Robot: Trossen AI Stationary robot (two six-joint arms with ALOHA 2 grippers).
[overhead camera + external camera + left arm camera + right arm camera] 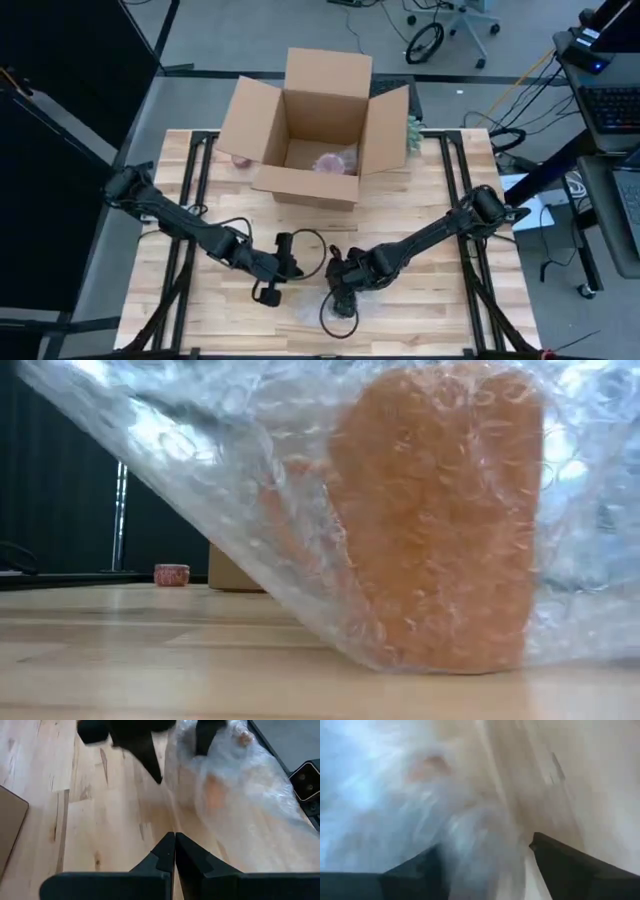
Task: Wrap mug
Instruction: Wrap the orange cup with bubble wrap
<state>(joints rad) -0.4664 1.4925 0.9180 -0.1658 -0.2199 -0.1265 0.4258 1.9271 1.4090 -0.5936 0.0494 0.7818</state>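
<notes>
the orange ceramic mug [440, 520] stands upright on the pale wooden slatted table [440, 310] at its 6 o'clock edge, draped in clear bubble wrap [250, 470]. the right gripper [337, 300] hangs over the wrap, fingers apart. just beside it at 9 o'clock, the left gripper [174, 851] is pressed together, empty. at 12 o'clock sits an open brown cardboard box [315, 125].

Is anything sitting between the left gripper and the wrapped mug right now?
Nothing visible. The left gripper, fingers together, faces bare wooden table, with the bubble-wrapped mug just ahead and to one side. The right gripper hangs over the wrap's far edge.
</notes>
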